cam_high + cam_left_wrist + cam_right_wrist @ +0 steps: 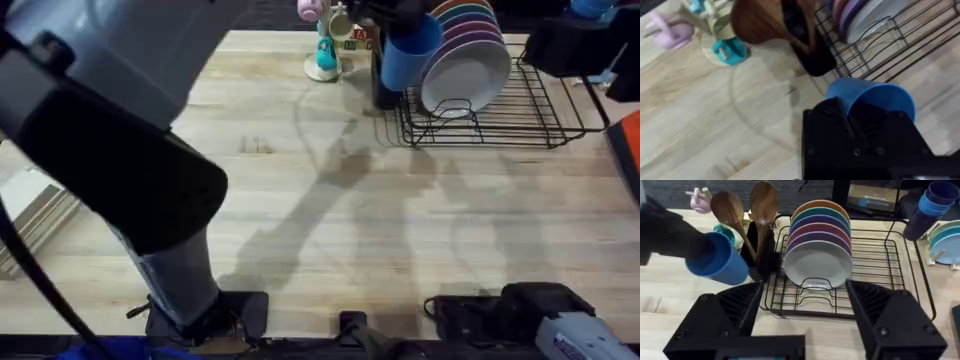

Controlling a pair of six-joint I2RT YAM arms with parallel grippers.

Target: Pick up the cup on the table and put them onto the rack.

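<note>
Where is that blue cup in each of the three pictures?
Overhead: the blue cup is held in the air at top centre, just left of the white plate, beside the rack.
Left wrist: the cup is low and right of centre, gripped in the left claw.
Right wrist: the cup is at left, tilted.
Shared landmark: the white plate at the front of the rack.
</note>
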